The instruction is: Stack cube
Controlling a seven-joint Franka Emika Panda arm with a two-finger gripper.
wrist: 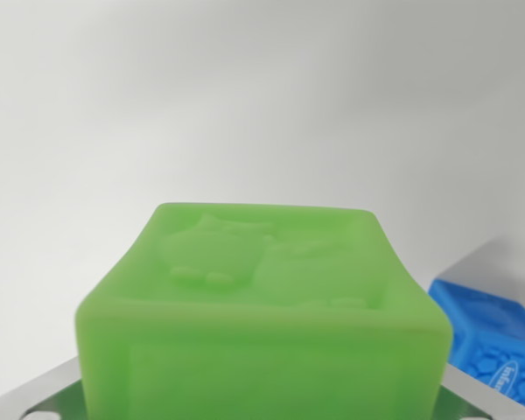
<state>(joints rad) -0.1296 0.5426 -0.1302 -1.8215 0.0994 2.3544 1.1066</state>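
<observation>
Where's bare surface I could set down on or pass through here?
Bare white surface spreads above and to the wrist view's left of the green cube. The view's lower right is crowded: the blue cube sits close beside the green one. The gripper itself isn't clearly visible.

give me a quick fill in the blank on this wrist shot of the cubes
1. The cube filling the wrist view's lower middle is ____ in colour.
2. The smaller-looking cube at the wrist view's right edge is ____.
3. The green cube's top face carries a ____ design, not a flat one.
4. The surface behind both cubes is plain ____.

Missing words: green; blue; raised; white
</observation>
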